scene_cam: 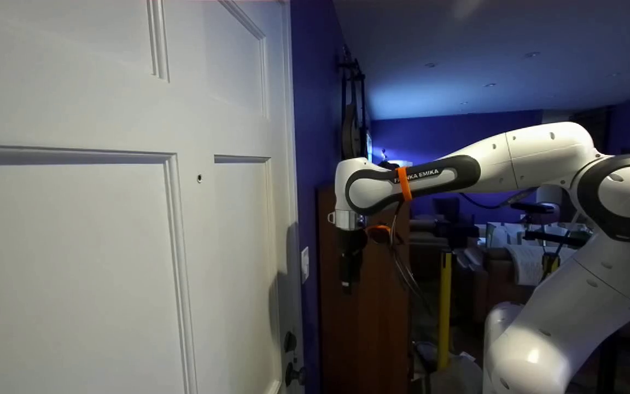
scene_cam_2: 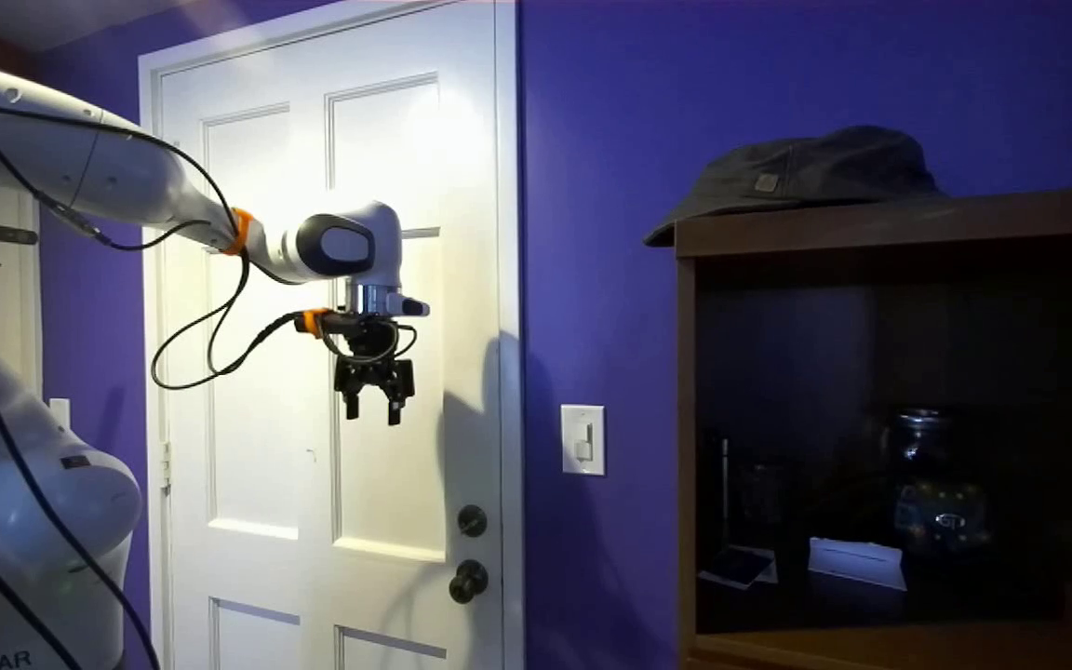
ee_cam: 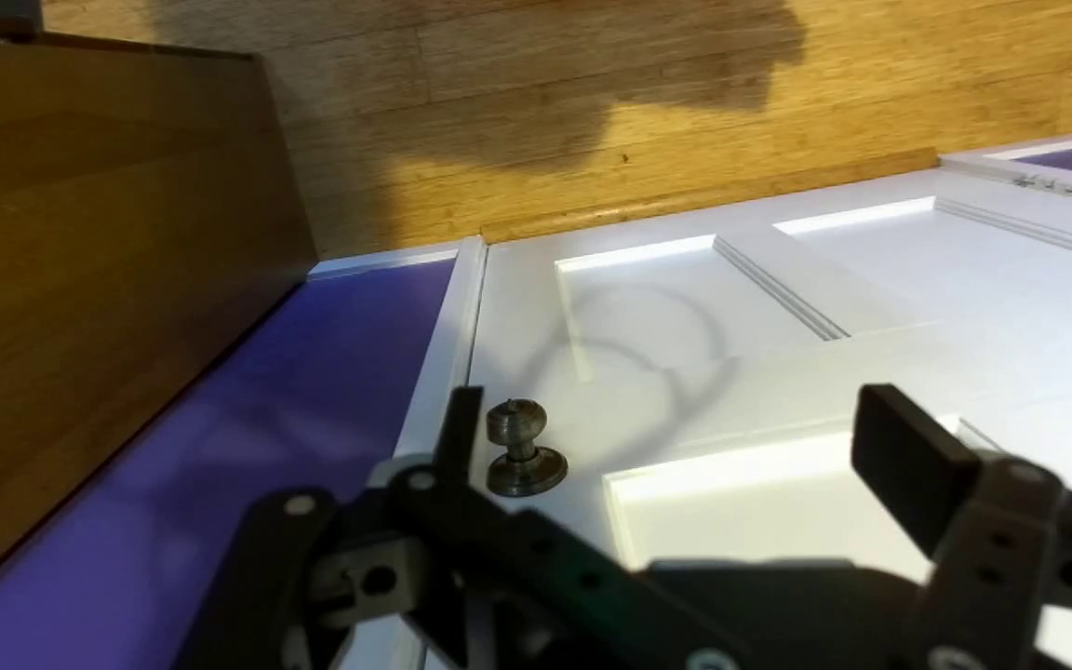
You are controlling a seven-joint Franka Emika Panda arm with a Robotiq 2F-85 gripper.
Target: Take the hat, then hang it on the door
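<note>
The dark grey-brown hat [scene_cam_2: 815, 172] lies brim down on top of the dark brown wooden cabinet [scene_cam_2: 880, 223], its brim overhanging the left edge. I cannot make it out in any other view. The white panelled door [scene_cam: 74, 246] shows in both exterior views [scene_cam_2: 266, 419] and in the wrist view [ee_cam: 871, 279]. My gripper [scene_cam_2: 373, 414] points down in front of the door, left of the hat and lower than it. In the wrist view the gripper [ee_cam: 671, 414] has its fingers wide apart with nothing between them. Nothing hangs on the visible part of the door.
The door knob [scene_cam_2: 468, 582] is below my gripper and also shows in the wrist view [ee_cam: 517, 428]. The cabinet's side [ee_cam: 127, 233] stands against the purple wall near the door. A light switch [scene_cam_2: 582, 439] is between them. A jar [scene_cam_2: 941, 512] stands inside the cabinet.
</note>
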